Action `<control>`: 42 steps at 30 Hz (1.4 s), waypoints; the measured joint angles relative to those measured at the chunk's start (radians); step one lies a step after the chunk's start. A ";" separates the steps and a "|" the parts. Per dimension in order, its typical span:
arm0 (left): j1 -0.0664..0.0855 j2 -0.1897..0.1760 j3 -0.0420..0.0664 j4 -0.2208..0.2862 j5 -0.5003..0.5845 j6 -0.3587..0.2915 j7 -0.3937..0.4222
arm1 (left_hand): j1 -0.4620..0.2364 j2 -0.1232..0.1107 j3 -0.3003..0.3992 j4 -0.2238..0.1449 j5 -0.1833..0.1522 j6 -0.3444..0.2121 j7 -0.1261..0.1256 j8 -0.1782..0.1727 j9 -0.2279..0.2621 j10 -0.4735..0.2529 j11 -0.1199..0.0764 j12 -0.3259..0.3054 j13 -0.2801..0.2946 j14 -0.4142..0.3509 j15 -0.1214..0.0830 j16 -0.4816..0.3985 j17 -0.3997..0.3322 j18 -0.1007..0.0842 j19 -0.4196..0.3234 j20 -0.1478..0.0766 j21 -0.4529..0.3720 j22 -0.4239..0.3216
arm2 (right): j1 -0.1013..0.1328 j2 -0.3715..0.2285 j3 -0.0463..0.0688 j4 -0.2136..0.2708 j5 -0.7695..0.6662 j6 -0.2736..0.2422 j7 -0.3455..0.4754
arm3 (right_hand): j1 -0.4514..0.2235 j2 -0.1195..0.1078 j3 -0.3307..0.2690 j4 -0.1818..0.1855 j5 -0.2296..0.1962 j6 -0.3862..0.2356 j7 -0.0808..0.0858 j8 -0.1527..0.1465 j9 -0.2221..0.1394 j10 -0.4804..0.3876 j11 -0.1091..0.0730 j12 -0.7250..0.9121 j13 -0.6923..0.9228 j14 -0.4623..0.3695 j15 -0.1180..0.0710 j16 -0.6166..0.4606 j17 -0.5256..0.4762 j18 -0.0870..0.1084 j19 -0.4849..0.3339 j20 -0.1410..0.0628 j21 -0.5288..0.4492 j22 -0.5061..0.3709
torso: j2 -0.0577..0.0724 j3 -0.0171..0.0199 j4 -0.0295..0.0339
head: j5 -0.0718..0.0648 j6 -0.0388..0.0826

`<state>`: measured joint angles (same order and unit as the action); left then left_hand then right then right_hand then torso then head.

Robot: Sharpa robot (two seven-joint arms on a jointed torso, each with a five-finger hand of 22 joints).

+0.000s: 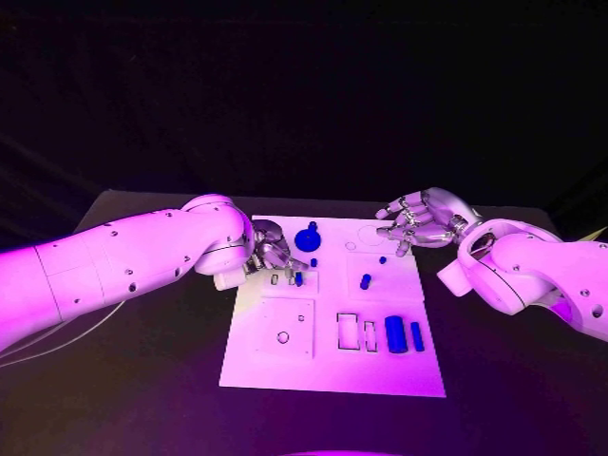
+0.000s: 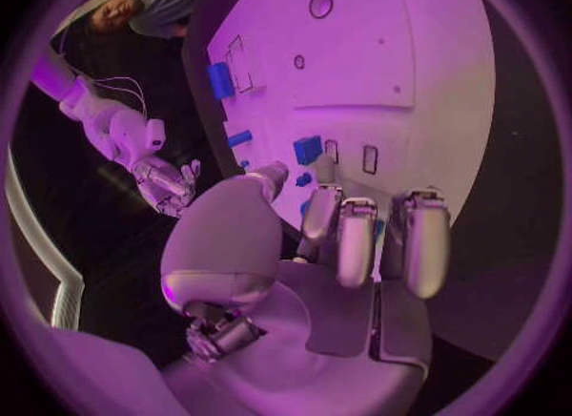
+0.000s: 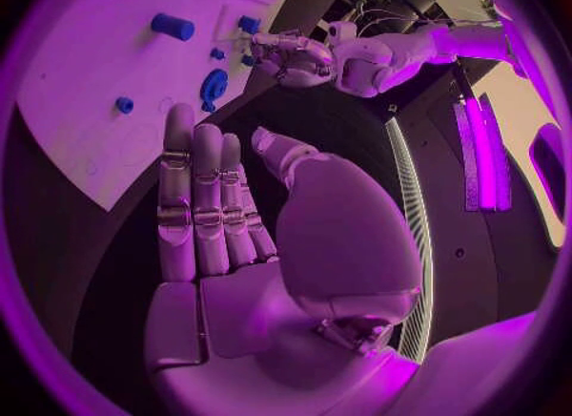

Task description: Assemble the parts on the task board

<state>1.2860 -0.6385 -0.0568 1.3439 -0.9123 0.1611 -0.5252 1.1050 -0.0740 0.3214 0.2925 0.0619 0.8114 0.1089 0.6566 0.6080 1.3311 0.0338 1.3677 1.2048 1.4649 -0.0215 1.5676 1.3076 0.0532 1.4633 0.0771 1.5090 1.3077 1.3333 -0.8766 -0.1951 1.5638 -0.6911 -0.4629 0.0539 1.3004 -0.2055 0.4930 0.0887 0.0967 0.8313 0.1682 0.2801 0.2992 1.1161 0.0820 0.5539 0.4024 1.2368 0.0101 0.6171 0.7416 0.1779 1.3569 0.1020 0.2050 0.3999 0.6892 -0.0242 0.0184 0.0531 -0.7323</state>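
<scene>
The white task board (image 1: 334, 366) lies in the middle of the table. My left hand (image 1: 270, 252) hangs over its left edge, fingers (image 2: 339, 235) curled down over a small blue part (image 1: 297, 278); blue slivers (image 2: 306, 208) show between them, and I cannot tell whether they grip it. My right hand (image 1: 421, 220) hovers at the board's far right corner, flat, fingers (image 3: 196, 197) straight, holding nothing. A round blue part (image 1: 309, 237) lies at the far side, and small blue pegs (image 1: 366, 281) stand mid-board. Two blue bars (image 1: 394, 334) lie near the right side.
The board has recessed outlines, among them a square panel (image 1: 286, 328) and rectangular slots (image 1: 348, 331). Black table (image 1: 140, 380) surrounds the board on all sides. A thin cable (image 1: 58, 337) trails under my left arm.
</scene>
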 measured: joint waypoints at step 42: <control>0.000 0.024 -0.010 -0.028 -0.001 0.053 -0.004 | 0.054 0.022 0.020 -0.008 0.000 -0.008 -0.007 0.014 0.043 -0.011 -0.003 -0.014 -0.009 0.000 0.000 0.000 0.000 0.000 0.000 0.000 0.000 0.000 | -0.004 0.012 -0.001 -0.006 0.013 0.001 0.002 | 0.000 0.000 0.003 0.003 0.000 -0.005 0.002 0.006 0.000 -0.007 0.000 -0.010 -0.008 -0.010 0.004 -0.011 -0.006 0.000 -0.007 0.000 -0.004 0.000 | 0.000 0.0004 0.0011 | -0.002 -0.015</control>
<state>1.2860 -0.6142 -0.0665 1.3158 -0.9130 0.2138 -0.5291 1.1589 -0.0524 0.3412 0.2842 0.0618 0.8039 0.1015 0.6706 0.6512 1.3202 0.0305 1.3534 1.1953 1.4649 -0.0214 1.5676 1.3075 0.0533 1.4632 0.0772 1.5090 1.3076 1.3298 -0.8647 -0.1959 1.5579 -0.6786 -0.4620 0.0555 1.3004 -0.2054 0.4957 0.0912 0.0967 0.8268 0.1699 0.2860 0.2994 1.1093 0.0823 0.5437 0.3945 1.2270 0.0141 0.6062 0.7361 0.1778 1.3498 0.1020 0.2012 0.3994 0.6888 -0.0238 0.0195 0.0511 -0.7474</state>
